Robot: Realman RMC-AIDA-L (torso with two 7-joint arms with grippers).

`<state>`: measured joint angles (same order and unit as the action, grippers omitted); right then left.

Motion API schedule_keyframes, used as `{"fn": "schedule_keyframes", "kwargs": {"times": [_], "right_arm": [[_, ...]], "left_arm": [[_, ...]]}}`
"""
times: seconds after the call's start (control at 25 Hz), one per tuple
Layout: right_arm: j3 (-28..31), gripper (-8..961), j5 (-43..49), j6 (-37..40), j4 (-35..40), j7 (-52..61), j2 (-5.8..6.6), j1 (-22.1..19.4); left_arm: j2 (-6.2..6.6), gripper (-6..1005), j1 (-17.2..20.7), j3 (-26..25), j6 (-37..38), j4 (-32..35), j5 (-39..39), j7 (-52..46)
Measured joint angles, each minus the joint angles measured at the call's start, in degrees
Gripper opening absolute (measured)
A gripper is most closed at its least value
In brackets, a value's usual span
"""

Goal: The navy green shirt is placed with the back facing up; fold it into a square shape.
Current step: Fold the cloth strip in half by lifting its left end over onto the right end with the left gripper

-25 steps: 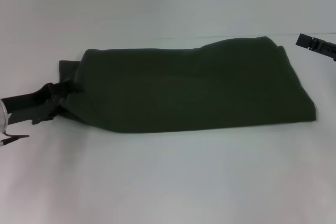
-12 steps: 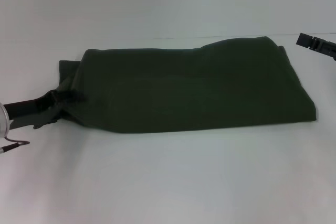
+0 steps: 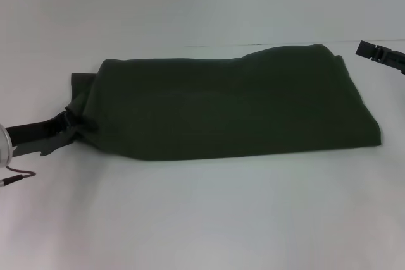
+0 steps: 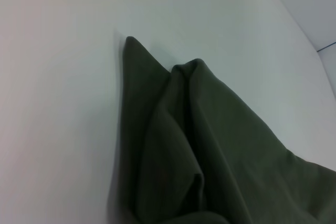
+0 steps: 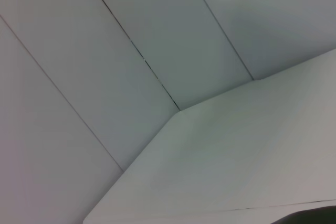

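Note:
The navy green shirt lies folded into a long band across the middle of the white table. My left gripper is at the band's left end, low on the table, and its dark fingers are closing on a bunched fold of the fabric. The left wrist view shows that end of the shirt close up, gathered into soft ridges. My right gripper hovers off the shirt's far right corner, apart from the cloth. A sliver of dark fabric shows at the edge of the right wrist view.
The white table stretches bare in front of the shirt. Its back edge runs just behind the cloth. A thin cable hangs by my left wrist. Pale wall panels stand beyond the table.
My left gripper's fingers are closing onto the shirt's left end, and the cloth there has bunched up. The right arm has not moved.

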<state>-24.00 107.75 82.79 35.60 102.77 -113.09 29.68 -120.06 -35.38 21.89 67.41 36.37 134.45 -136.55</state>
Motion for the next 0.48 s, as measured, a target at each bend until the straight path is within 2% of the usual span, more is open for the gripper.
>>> {"fn": "schedule_keyframes", "kwargs": {"times": [0.24,0.36,0.48], "right_arm": [[0.14,907,0.0,0.0,0.0,-0.16,-0.12,-0.12],[0.2,907,0.0,-0.12,0.0,-0.36,-0.23,-0.15],[0.24,906,0.0,-0.25,0.0,-0.46,-0.33,-0.16]], "left_arm": [[-0.12,330,1.13,-0.36,-0.08,0.36,0.02,0.14],[-0.67,103,2.4,-0.51,0.11,0.94,-0.5,0.16],[-1.35,77,4.04,-0.59,0.59,1.71,-1.63,0.5]]}}
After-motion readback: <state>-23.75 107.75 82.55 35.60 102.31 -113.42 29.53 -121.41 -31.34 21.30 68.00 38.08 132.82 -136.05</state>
